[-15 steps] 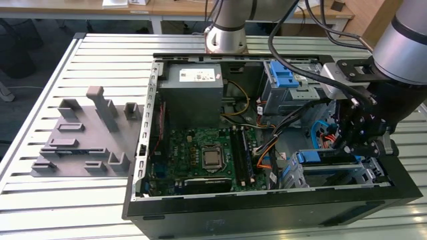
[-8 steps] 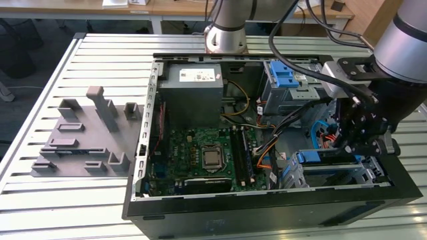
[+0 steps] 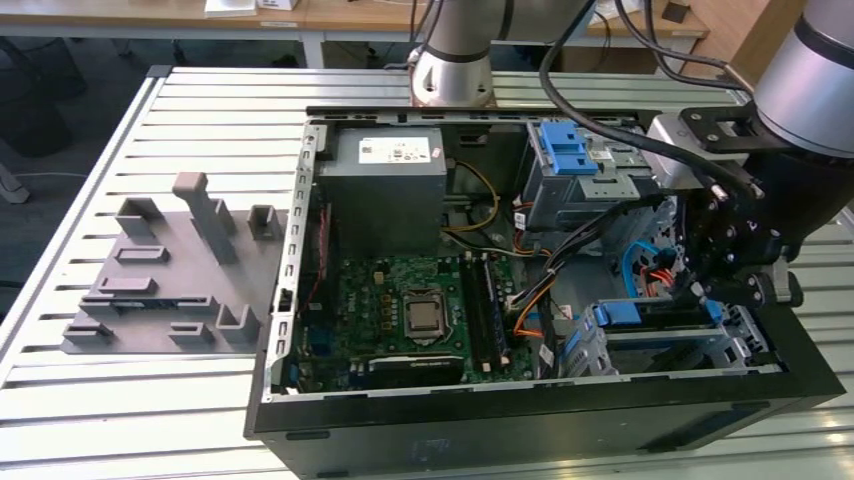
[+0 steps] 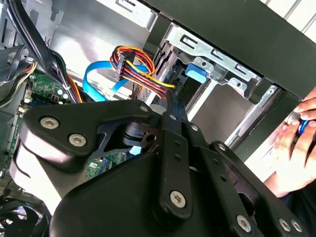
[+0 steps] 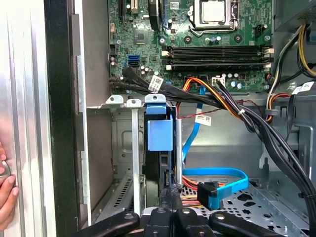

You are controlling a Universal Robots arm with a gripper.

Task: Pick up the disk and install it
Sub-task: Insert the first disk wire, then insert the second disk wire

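**Drive Seated in Bay as Robot Arm Hangs Inside Open Computer**

In the first wrist view, the gripper sits closest to the lens, its black fingers pressed together with nothing between them, just beside the rear edge of the disk. The disk stands on edge with its blue rail in a slot of the grey drive cage. Beyond it, a blue data cable curls over the case floor, and farther off lies the green motherboard. In the exterior view, the gripper hangs over the drive cage at the exterior view's right of the open computer case. A person's hand rests at the case's outer wall.
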